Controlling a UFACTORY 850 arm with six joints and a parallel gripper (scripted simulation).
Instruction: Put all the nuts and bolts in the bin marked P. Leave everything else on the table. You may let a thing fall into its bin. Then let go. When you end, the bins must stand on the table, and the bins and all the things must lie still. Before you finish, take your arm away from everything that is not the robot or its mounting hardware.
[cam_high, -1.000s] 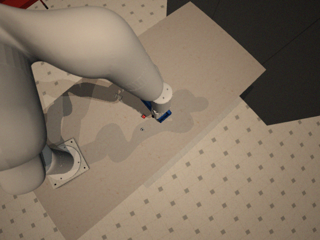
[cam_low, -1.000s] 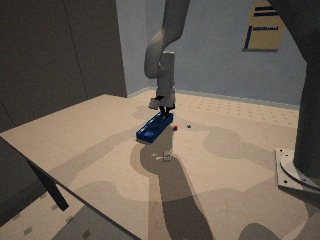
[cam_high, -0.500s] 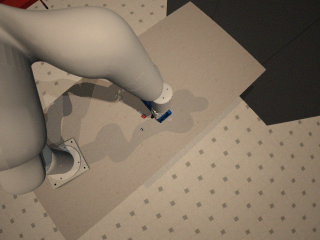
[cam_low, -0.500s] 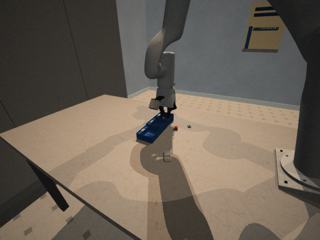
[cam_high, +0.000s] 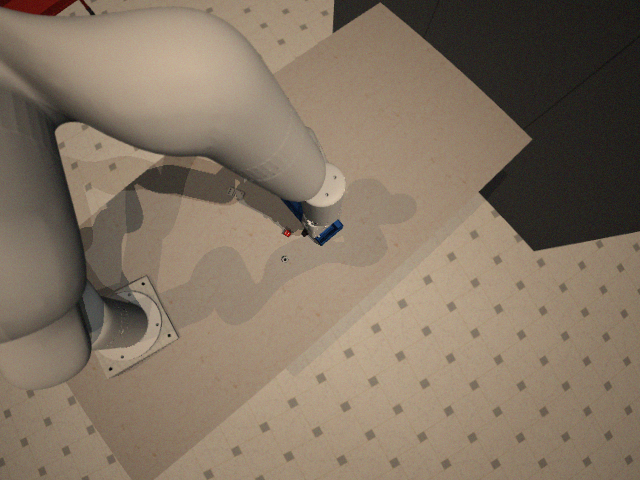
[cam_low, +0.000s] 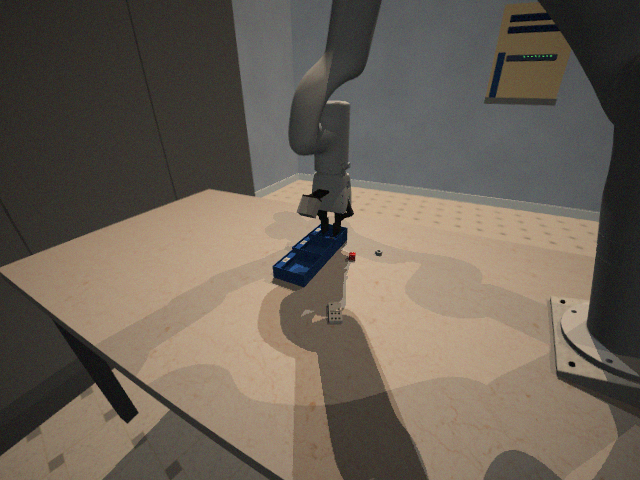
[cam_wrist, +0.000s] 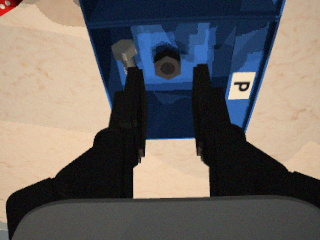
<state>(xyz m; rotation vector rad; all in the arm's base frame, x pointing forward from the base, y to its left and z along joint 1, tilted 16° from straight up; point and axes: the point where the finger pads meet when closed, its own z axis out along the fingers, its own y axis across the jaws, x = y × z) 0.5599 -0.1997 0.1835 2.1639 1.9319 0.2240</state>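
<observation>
Tabletop bin P (cam_wrist: 256, 40) holds two fasteners; one nut (cam_low: 377, 252) outside.

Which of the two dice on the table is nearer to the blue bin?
The small red die, lying just beside the blue bin near its P end. The white die sits farther off, in the arm's shadow.
</observation>
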